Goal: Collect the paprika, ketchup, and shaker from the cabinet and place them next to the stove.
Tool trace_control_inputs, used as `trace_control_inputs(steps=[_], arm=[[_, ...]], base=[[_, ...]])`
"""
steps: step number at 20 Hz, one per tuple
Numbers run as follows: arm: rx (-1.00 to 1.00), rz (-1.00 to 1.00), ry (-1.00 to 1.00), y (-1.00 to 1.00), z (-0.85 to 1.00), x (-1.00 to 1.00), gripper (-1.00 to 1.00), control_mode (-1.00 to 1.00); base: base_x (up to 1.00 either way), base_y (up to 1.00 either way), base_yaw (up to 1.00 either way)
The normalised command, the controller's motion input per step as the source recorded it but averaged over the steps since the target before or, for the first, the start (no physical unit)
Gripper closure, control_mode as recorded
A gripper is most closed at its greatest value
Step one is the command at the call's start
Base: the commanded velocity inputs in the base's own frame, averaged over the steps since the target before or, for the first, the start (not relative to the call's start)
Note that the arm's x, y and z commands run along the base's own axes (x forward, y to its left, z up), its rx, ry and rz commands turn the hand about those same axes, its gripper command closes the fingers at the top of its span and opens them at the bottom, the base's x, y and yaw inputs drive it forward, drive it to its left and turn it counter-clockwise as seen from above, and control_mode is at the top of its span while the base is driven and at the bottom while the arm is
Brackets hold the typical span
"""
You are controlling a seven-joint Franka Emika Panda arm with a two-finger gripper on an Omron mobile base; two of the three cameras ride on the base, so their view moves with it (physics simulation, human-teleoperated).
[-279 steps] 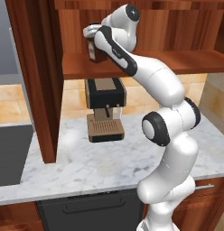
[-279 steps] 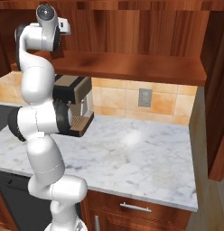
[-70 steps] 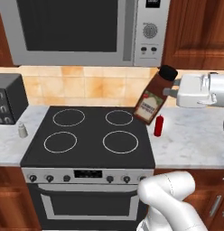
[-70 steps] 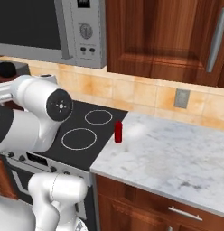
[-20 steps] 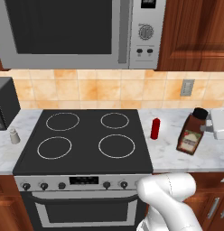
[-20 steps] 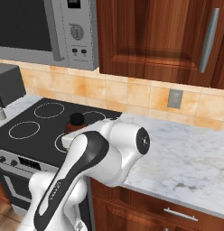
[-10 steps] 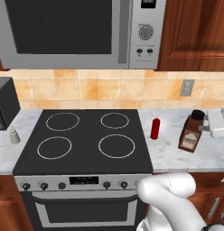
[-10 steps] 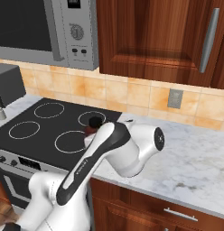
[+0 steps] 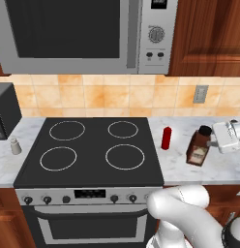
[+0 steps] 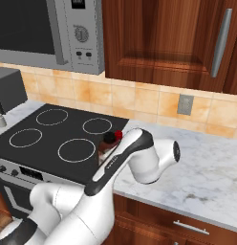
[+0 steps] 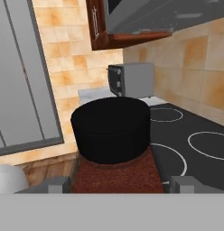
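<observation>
Two of the three things already stand on the worktop beside the stove, and the third one is at this moment being carried through the air toward the stove.

Nearest to the claw is the paprika, which sits between the two fingers. In the hand view its black cap and brown shoulder are right in front of the camera, with one finger on each side of the bottle. The claw seems closed on the bottle, not released. In the left base view the bottle is almost upright with its bottom still above the marble, so I judge it is held in the air; the exact height I cannot tell.

A little farther from the claw, beyond the paprika toward the stove, stands the ketchup, upright and just beside the edge of the cooktop. It looks finished.

Farthest from the claw, well apart on the opposite side of the stove, is the shaker, upright on the worktop there, near a dark appliance. It is also next to the stove, so I take this one as done.

What is left, in my judgement, is to carry the bottle on to its place by the stove, lower it, then open the claw and pull the arm away without tipping the bottle.
</observation>
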Motion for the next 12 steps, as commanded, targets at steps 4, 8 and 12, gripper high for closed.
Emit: trace_control_inputs(steps=[4,8,12], arm=[[0.00,0.15,0.00,-0.05,-0.46,0.36,1.00,-1.00],[-0.01,0.13,0.00,0.00,-0.39,0.32,1.00,-1.00],[0.00,0.06,0.00,0.00,-0.30,0.38,1.00,-1.00]], base=[[0.00,0.00,0.00],[0.00,0.00,0.00],[0.00,0.00,0.00]])
